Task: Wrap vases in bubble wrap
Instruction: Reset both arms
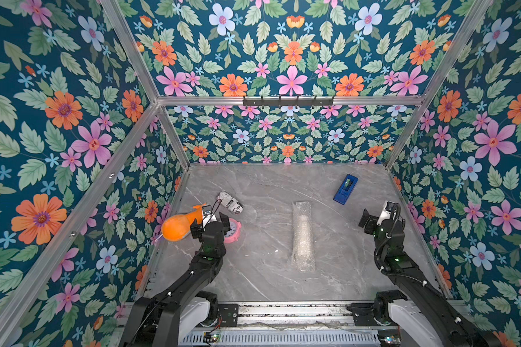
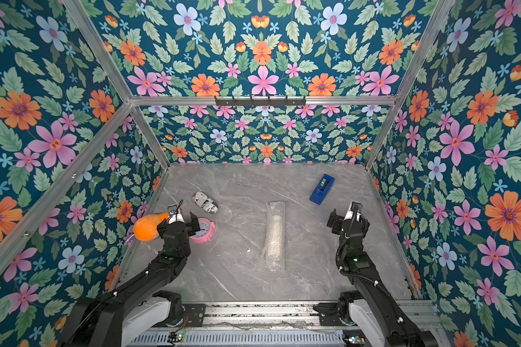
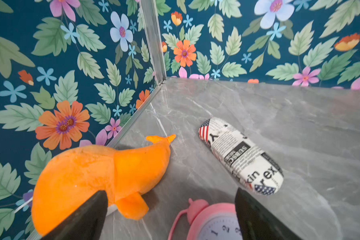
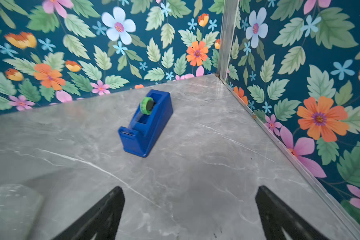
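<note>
The newsprint cylinder (image 3: 240, 154), lying near the tabletop's left edge, carries the only words: large black "kin" and "rex" near one end, and a big "Y" by the other. A black band at its middle holds white letters, roughly "SUBSC", and its columns of fine print are too small to read. A stars-and-stripes flag is printed at each end. The pink clock (image 3: 210, 222) beside it shows 1, 2, 3 on its dial; the left claw (image 3: 170, 192) hides more

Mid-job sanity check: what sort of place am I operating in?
Probably a staged robot test booth, not a real room: floral-print wall panels held in bare aluminium frame bars enclose a grey marble-look tabletop on three sides.
</note>
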Controlling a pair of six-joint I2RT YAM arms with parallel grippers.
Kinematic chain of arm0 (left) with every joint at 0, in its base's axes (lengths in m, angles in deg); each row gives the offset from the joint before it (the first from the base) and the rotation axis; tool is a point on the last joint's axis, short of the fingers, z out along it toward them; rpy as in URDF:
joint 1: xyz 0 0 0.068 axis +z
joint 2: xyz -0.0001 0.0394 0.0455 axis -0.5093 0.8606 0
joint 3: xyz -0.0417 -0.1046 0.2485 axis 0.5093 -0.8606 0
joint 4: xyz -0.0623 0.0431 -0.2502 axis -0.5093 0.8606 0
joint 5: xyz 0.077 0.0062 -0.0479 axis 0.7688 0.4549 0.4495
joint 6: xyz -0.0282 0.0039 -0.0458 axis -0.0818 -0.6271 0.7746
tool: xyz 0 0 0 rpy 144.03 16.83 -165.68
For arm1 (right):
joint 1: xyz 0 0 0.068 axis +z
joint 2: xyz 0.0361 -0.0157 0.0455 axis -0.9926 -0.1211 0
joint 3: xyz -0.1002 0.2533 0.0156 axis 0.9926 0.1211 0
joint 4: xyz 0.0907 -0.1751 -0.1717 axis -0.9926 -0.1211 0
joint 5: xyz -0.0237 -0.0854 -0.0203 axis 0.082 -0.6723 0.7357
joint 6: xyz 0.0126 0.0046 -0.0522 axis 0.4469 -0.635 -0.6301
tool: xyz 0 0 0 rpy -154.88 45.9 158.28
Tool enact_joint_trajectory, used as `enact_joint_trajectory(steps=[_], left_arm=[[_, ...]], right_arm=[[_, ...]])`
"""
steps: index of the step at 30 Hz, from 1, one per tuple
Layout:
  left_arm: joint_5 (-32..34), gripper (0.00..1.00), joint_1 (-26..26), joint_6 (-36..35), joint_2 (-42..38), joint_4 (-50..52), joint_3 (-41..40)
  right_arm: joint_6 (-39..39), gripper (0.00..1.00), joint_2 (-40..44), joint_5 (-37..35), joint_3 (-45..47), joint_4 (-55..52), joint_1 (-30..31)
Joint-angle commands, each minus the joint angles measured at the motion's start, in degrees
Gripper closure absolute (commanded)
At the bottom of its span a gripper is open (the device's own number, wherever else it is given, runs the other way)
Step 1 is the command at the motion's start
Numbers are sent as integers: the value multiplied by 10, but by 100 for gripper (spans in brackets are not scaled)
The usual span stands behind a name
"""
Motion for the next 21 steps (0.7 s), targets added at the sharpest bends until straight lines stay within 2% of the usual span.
enact_joint_trajectory(steps=[1,3,5,8,11,14,15,16,17,18,20,21], left_arm=[[-53,1,37,-13,19,-119,-24],[-100,1,68,-1,58,-184,-42],[-120,1,88,3,110,-257,-49],[-162,1,96,-15,156,-301,-36],[-192,1,104,-12,213,-359,-23],[-198,1,111,-3,300,-439,-21],[-197,1,111,-9,330,-482,-19],[-199,1,110,-11,333,-475,-14],[-202,1,111,-4,314,-408,2],[-197,1,111,-1,314,-369,24],[-196,1,111,-7,323,-380,26],[-195,1,111,-4,318,-364,28]], right_arm=[[-34,0,-48,20,19,128,-5],[-25,0,-91,42,34,185,-5],[-22,1,-139,40,41,224,-5],[-41,0,-198,56,41,287,-12],[-38,1,-242,100,25,298,-37],[-34,1,-328,148,34,408,-58],[-41,0,-337,155,29,404,-58],[-37,1,-317,163,16,335,-59],[-33,1,-317,158,-1,309,-59],[-37,0,-333,160,7,355,-62],[-31,1,-315,163,-2,299,-63],[-32,1,-325,162,2,330,-63]])
